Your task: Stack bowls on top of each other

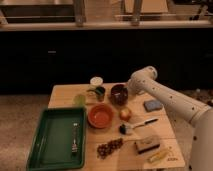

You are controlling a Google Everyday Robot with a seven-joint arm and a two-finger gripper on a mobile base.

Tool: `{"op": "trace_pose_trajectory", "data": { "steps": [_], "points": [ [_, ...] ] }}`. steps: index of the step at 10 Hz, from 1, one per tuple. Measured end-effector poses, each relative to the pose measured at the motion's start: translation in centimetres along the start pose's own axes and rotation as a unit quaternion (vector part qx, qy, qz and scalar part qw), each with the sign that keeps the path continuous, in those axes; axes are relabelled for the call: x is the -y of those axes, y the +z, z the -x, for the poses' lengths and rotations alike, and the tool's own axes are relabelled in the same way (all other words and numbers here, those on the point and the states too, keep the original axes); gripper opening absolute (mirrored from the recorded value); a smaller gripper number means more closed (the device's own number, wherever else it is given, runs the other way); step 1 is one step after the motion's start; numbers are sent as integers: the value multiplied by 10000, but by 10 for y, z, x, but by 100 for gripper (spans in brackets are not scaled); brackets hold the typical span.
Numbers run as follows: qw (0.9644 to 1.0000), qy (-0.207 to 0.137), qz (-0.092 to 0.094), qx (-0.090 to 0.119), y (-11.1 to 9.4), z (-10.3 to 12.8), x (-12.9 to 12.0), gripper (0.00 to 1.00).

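Observation:
The dark maroon bowl point(118, 94) stands at the back middle of the wooden table point(65, 95). In front of it and a little to the left sits the wider orange-red bowl point(101, 116), apart from it and with nothing inside. My white arm comes in from the right and bends down at the elbow. My gripper point(127, 93) is at the maroon bowl's right rim, half hidden by the wrist. I cannot make out whether it touches the bowl.
A dark green mug point(99, 93) and a white cup point(96, 81) stand left of the maroon bowl. A green tray point(50, 142) holds a fork point(75, 138). Nearby lie a round fruit point(125, 114), a brush point(137, 125), a blue sponge point(153, 105), grapes point(110, 148) and a block sponge point(147, 144).

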State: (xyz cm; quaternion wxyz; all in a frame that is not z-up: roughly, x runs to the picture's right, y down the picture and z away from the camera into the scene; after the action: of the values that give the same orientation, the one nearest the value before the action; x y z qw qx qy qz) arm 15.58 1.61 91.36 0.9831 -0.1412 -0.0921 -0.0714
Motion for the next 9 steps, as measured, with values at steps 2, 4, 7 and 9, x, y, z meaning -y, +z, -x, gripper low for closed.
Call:
{"op": "trace_pose_trajectory", "data": {
  "steps": [2, 4, 7, 9],
  "points": [
    [9999, -117, -35, -9, -17, 2, 10, 42],
    [9999, -146, -43, 18, -21, 3, 10, 44],
    [9994, -315, -107, 88, -10, 10, 3, 46],
    [9986, -482, -168, 120, -21, 17, 5, 27]
  ]
}}
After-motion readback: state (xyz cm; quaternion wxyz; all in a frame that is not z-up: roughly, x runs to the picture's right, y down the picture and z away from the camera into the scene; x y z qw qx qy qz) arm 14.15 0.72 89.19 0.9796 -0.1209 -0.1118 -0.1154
